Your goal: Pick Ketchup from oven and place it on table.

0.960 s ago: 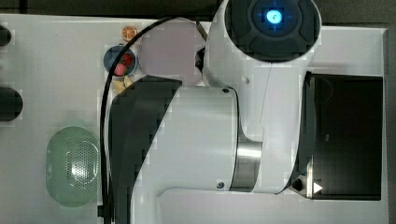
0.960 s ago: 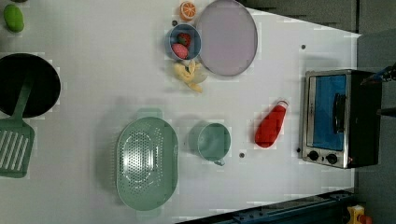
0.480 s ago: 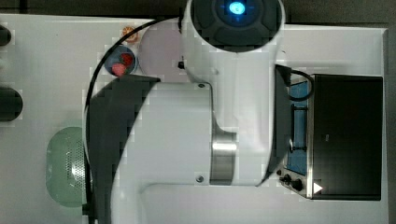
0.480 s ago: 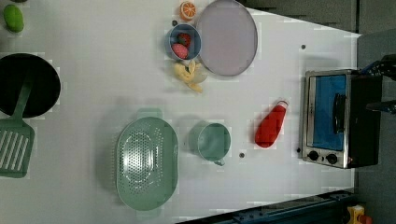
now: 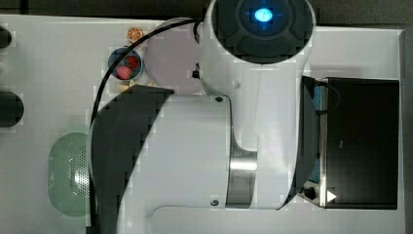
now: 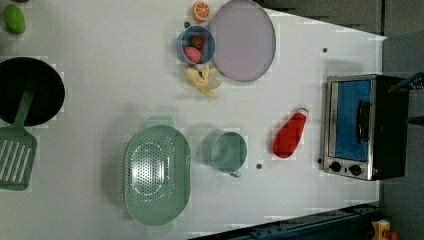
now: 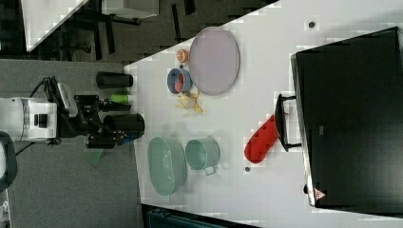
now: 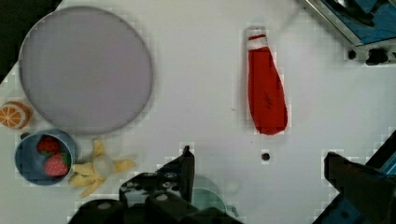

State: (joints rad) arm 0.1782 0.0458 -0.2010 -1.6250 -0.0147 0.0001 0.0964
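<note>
On the white table (image 6: 100, 100), the Ketchup (image 6: 289, 135) lies on its side just in front of the oven (image 6: 367, 125), white cap toward the oven's closed blue glass door and apart from it. That the red bottle rests flat on bare tabletop, with nothing of mine touching it, reads to me as the placing being done, so I judge the task to be at or near its end.

My gripper (image 8: 259, 170) hangs above the table with its fingers (image 8: 184, 170) spread wide and holding nothing (the wrist view looks down between them at the bottle, a small dark hole in the table and part of a green cup). The bottle sits clear of the gap between them, which suits a release more than a reach.

Around it, the containers tell their own story. A small blue bowl (image 6: 197, 46) holds two red strawberries, with a peeled banana (image 6: 202, 81) just beside it and an orange half (image 6: 201, 11) close by. The grey plate (image 6: 242, 40) is bare. The green cup (image 6: 227, 152) and the green colander (image 6: 157, 175) next to it both look empty. At the left view's left edge sit a black pan (image 6: 30, 90) and a green spatula (image 6: 16, 160).
</note>
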